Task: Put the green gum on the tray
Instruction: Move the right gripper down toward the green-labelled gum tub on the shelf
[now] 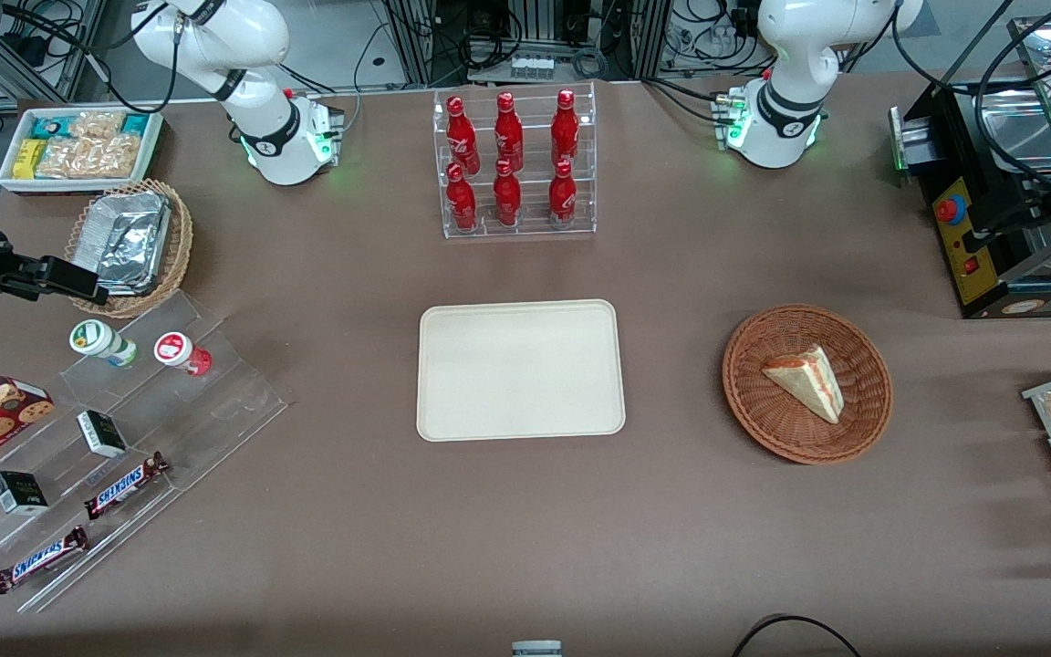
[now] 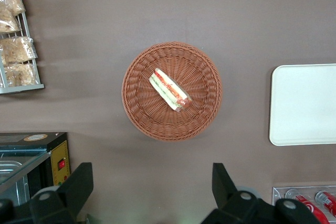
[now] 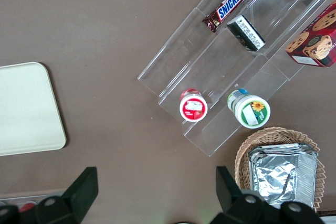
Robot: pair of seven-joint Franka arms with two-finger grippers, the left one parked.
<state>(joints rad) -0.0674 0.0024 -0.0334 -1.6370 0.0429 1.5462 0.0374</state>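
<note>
Cream tray: laid flat on the brown table, with nothing seen on it; two rounded corners are also seen in the right wrist view.
Green gum: stood on the clear stepped stand, toward the working arm's end of the table and well apart from the tray; its white lid with the green-yellow mark is seen from above.
Red gum: set just beside the green gum on the same stand, on the side nearer the tray, not touching it.
Gripper: held above the table near the stand, its two dark fingers spread wide with nothing between them; both gum bottles are left untouched.
Foil tray: kept in a wicker basket near the green gum, farther from the front camera.
Chocolate bars: laid on the lower steps of the stand, nearer the front camera than the gum.
</note>
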